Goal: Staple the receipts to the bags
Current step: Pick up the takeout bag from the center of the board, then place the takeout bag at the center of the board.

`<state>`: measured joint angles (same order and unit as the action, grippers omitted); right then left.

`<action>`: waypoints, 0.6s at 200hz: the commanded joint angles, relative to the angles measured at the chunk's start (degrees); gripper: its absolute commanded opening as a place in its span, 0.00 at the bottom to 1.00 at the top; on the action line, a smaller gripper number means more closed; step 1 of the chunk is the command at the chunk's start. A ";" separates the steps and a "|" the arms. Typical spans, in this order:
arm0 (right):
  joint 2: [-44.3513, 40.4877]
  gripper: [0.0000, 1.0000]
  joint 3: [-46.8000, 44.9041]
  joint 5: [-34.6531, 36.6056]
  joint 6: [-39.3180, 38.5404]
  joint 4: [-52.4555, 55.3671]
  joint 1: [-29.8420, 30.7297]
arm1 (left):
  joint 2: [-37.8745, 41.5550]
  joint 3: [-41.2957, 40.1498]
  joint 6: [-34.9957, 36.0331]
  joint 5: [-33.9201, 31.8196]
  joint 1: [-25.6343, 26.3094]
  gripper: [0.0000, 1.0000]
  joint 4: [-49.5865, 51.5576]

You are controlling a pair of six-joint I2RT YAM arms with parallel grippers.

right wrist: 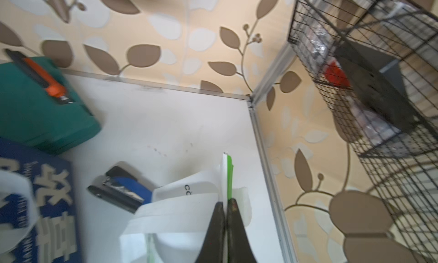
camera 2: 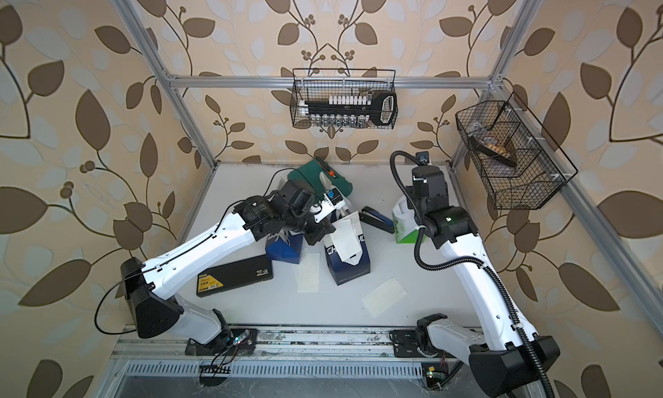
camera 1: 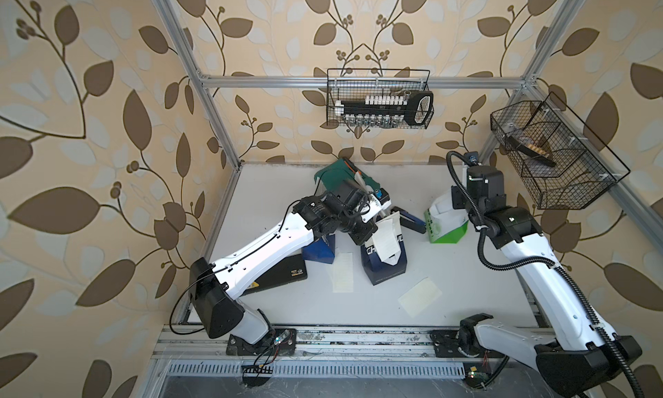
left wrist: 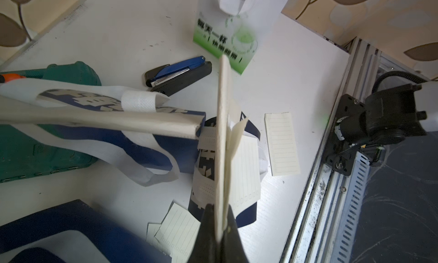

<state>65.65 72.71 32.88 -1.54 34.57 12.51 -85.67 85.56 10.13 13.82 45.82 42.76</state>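
The left gripper (left wrist: 219, 216) is pressed together on a receipt (left wrist: 222, 131), held edge-on with its long axis running straight out from the jaws. The receipt hangs over a navy bag (camera 1: 385, 270) lettered "CH…". Just past the tips, toward the right arm, the stapler (left wrist: 177, 74) lies flat, its length crosswise to the receipt. The left gripper looks nearer to it. Beyond it stands the green bag (camera 1: 448, 231), its Chinese print reading "每天一杯" on its top line. The right gripper (right wrist: 226, 207) is clamped on that bag's rim, where "CO" shows on white.
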 commanded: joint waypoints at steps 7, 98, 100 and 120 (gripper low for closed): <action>0.31 0.00 -3.91 1.21 4.67 -4.36 -3.19 | 1.90 -0.11 3.60 -1.95 0.54 0.00 0.82; 1.11 0.58 -7.64 -9.06 15.05 -7.41 -7.55 | 7.06 -6.88 7.74 0.39 0.51 0.00 -7.74; 0.85 0.60 -7.53 -9.02 15.13 -7.41 -7.60 | 6.95 -6.76 7.76 0.36 0.50 0.00 -7.60; -2.33 0.66 -6.67 -10.41 13.49 -10.04 -7.08 | 6.18 -6.09 8.34 0.38 0.54 0.00 -6.55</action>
<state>67.40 65.43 24.80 11.49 28.08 5.13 -80.01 78.13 16.36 13.47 45.82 37.19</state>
